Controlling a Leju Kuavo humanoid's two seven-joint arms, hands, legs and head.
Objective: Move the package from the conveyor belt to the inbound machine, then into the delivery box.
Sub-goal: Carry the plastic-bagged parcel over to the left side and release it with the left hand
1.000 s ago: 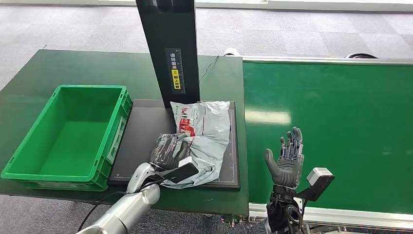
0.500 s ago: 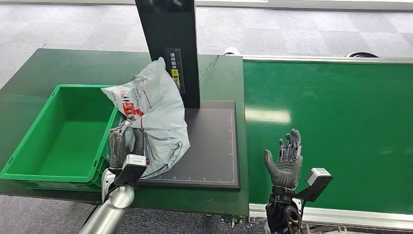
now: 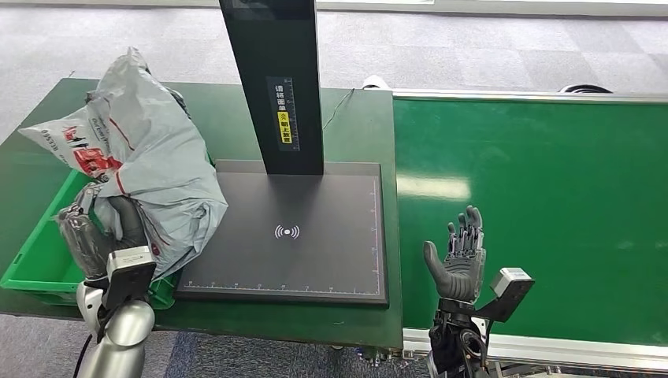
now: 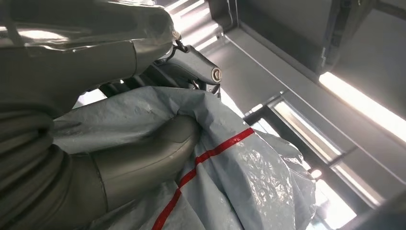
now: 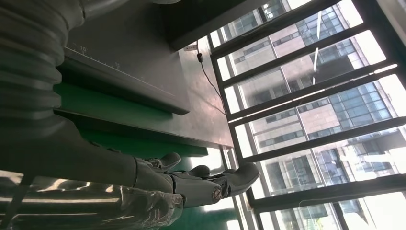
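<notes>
Gripping the crumpled grey plastic mailer package with red printing (image 3: 146, 169), the left hand (image 3: 98, 236) holds it up in the air over the right side of the green plastic delivery box (image 3: 39, 264), at the left of the dark green bench (image 3: 350, 142). In the left wrist view the thick grey thumb (image 4: 143, 158) presses into the grey film beside a red stripe, so the grasp looks firm.

A second ago the package lay on the flat black scanning plate of the inbound machine (image 3: 315, 260), with the left hand closing on its near edge. Half a second ago it was already lifted and swinging left, partly over the box's right wall. Now it has gone further left and higher, and the plate lies bare, its white wireless symbol (image 3: 287, 231) uncovered. The black upright post of the machine (image 3: 272, 79) stands just behind the plate.

The right hand (image 3: 457, 264) has hardly moved: it stays raised, palm up and fingers spread, holding nothing, above the near edge of the green conveyor belt (image 3: 551, 197).

By my judgement the inbound step is finished and the last leg is under way. What remains is to bring the package fully over the box's hollow and let go.
</notes>
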